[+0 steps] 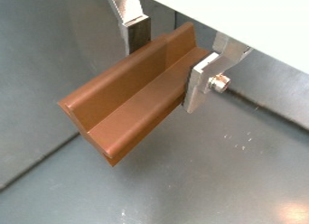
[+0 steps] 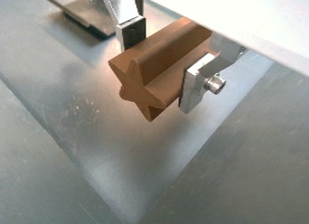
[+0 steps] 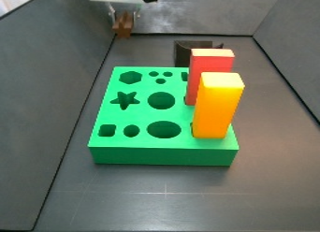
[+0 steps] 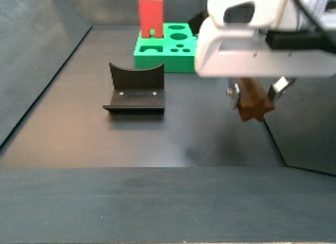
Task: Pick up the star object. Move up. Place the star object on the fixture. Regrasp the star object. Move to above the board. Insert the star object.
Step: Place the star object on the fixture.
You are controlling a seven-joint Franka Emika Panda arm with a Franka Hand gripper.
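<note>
The star object (image 1: 121, 106) is a brown wooden peg, and its star-shaped end (image 2: 147, 86) faces the camera in a wrist view. My gripper (image 1: 169, 60) is shut on it, with a silver finger (image 2: 197, 81) pressed to each side. In both side views the gripper (image 3: 122, 19) hangs in the air with the peg (image 4: 252, 103) held level, clear of the floor. The black fixture (image 4: 134, 88) stands on the floor apart from the gripper, off to one side of it. The board's star hole (image 3: 123, 99) is open.
A red block (image 3: 210, 72) and a taller yellow-orange block (image 3: 219, 105) stand in the board on the side away from the star hole. Grey walls (image 3: 56, 58) enclose the floor. The fixture's edge (image 2: 82, 15) shows beyond the fingers in a wrist view.
</note>
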